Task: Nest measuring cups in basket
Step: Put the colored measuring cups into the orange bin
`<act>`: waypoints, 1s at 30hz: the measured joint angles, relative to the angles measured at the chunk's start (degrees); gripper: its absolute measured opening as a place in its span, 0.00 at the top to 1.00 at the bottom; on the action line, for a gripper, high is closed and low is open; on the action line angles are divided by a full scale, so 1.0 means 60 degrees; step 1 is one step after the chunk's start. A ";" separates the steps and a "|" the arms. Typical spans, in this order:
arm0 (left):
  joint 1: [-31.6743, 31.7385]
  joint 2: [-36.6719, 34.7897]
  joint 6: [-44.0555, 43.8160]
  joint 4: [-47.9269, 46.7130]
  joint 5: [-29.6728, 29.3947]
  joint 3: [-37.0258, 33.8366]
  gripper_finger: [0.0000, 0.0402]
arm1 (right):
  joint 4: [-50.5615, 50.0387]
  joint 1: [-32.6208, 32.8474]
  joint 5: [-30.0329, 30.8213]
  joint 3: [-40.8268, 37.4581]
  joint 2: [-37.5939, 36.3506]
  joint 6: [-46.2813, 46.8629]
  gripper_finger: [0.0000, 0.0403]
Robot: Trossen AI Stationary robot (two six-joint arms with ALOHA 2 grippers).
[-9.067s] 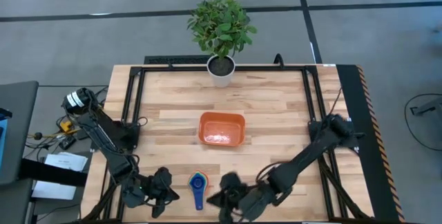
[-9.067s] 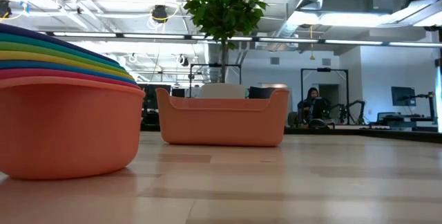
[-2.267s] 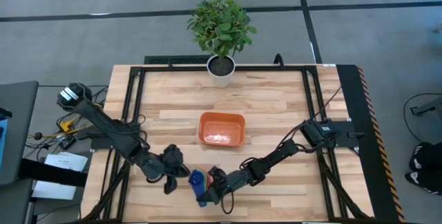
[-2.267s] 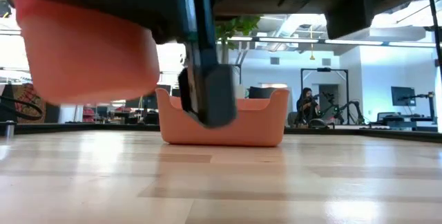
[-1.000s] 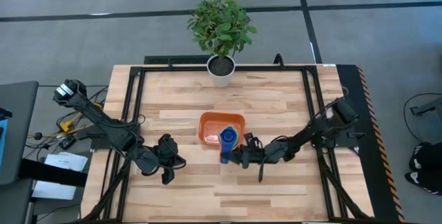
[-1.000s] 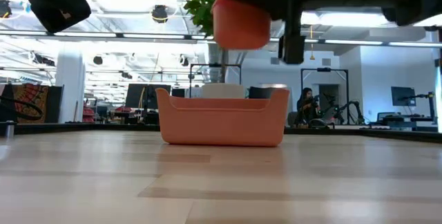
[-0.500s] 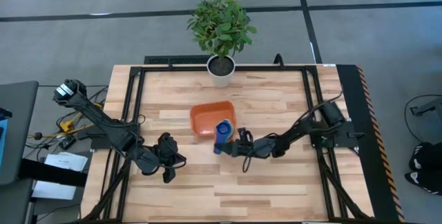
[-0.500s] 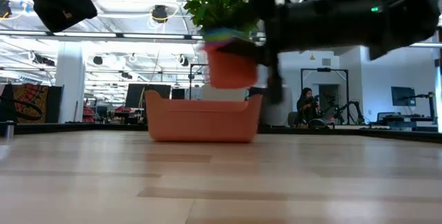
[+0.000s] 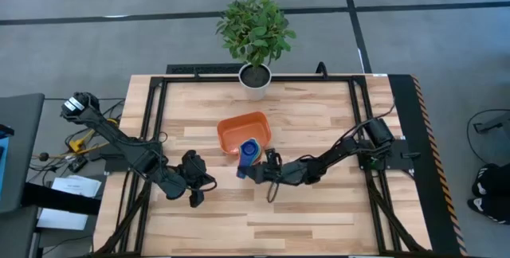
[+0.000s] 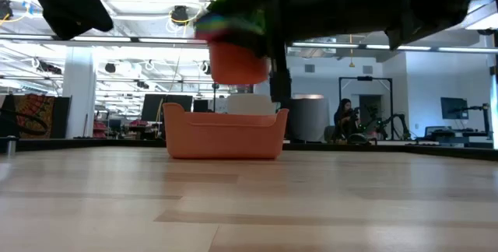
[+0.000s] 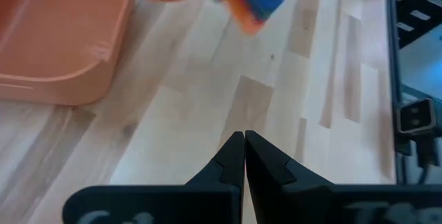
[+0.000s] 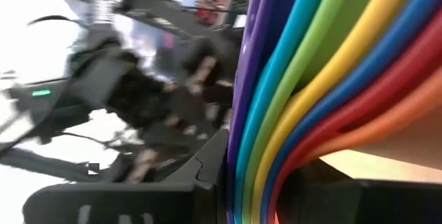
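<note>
The measuring cups (image 9: pixel 249 149) are one nested rainbow stack with a blue top cup, hanging over the near right corner of the orange basket (image 9: pixel 235 130). The basket rests flat on the table and is turned askew. In the low view the stack (image 10: pixel 233 54) hangs above the basket's rim (image 10: pixel 224 112), slightly tilted. My right gripper (image 9: pixel 255 170) is shut on the stack's handles. My left gripper (image 9: pixel 197 188) hovers shut and empty near the table's near left. In its wrist view the fingertips (image 11: pixel 244 144) meet over bare wood. My right gripper pinches the stacked handles (image 12: pixel 266 162) between its two fingers, one on each flat face of the bundle. The fingers come level from the table's right and lie across the handles (image 9: pixel 242 168). The stack is lifted clear of the table, bowls held out over the basket.
A white pot with a green plant (image 9: pixel 255 76) stands at the table's far edge, behind the basket. Black frame rails (image 9: pixel 155 123) run along both sides of the table. Bare wood lies near and right of the basket. A person (image 10: pixel 346 116) sits far off in the room.
My right gripper has carried the cup stack toward the table's left and a little down, still shut on the handles. The basket has slid toward the left and far side and turned askew.
</note>
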 joint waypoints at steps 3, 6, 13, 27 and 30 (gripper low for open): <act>0.0156 0.0000 0.0087 -0.0137 -0.0002 0.0000 1.00 | -0.0545 -0.0380 -0.0106 0.0010 0.0022 0.0090 0.76; 0.0295 0.0000 0.0292 -0.0124 0.0001 0.0000 1.00 | -0.0451 -0.0780 -0.0556 0.0018 0.0015 0.0104 0.76; 0.0583 0.0000 0.0699 -0.0148 0.0077 0.0000 1.00 | -0.0466 -0.1258 -0.0977 0.0018 0.0015 0.0900 0.76; 0.1166 0.0000 0.1401 -0.0192 0.0303 0.0000 1.00 | -0.0622 -0.0642 0.0135 0.0648 0.0656 0.2069 0.76; 0.1306 0.0000 0.1405 -0.0240 0.0387 0.0003 1.00 | 0.0657 -0.0416 0.0453 0.0934 0.1565 0.1979 0.76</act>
